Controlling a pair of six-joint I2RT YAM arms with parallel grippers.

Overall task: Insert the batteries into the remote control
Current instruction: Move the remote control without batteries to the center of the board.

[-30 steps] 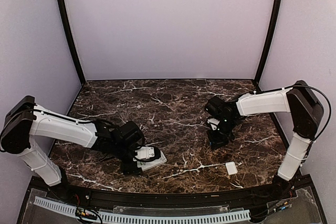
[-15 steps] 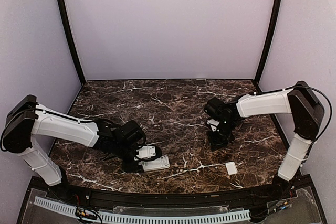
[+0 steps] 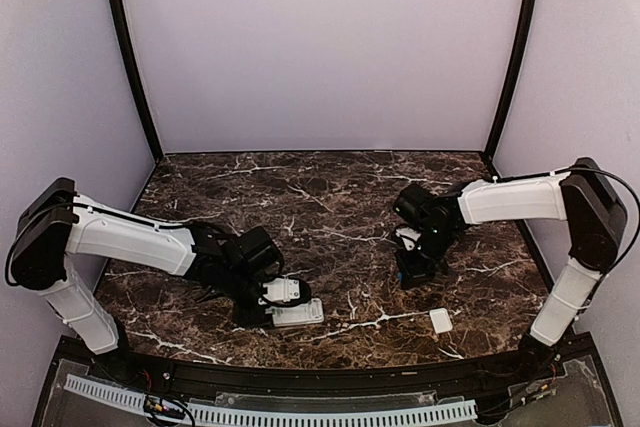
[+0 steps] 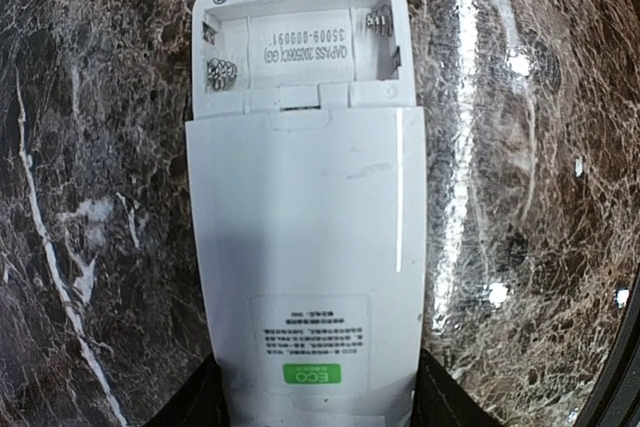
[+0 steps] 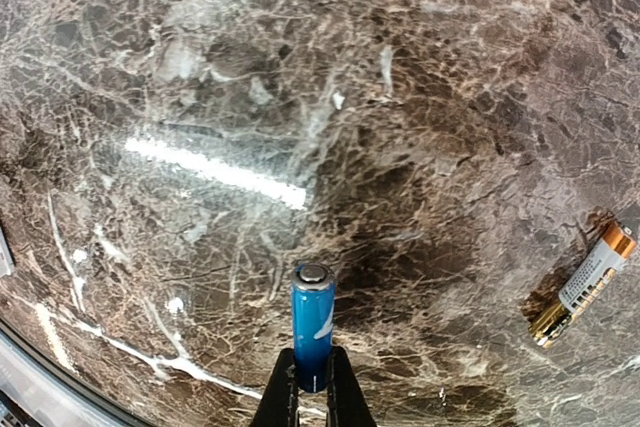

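- Remote [image 4: 305, 277]: lies back-up on the desk [image 3: 330, 197], near the front edge on the left side. Its green label [image 4: 312, 374] is at the end nearest the left claw, and the battery bay is at the far end.
- Left claw [image 4: 315, 402]: clenched on the remote's label end, with one finger against each long side, apparently steadying it on the desk.
- Bay [image 4: 300, 47]: uncovered and empty. Contact springs show at its corners and no battery sits inside.
- Cover [image 3: 441, 321]: a small white piece lying on the desk at the front right, well apart from the remote.
- Right claw [image 5: 310, 392]: clenched on the lower end of the blue battery [image 5: 312, 327]. The battery projects beyond the fingertips, metal end foremost, over bare desk at the right-centre and well apart from the remote.
- Second battery [image 5: 583, 284]: gold and black with an orange tip, lying flat on the desk to one side of the right claw, with nothing touching it.
- Progress, as a judgement: early to middle.
  - Done: the bay is opened, the remote is secured and one battery is in hand.
  - Left: carry the blue battery to the bay and seat it against a spring the right way round, then fetch and seat the second battery. The cover probably needs refitting afterwards.
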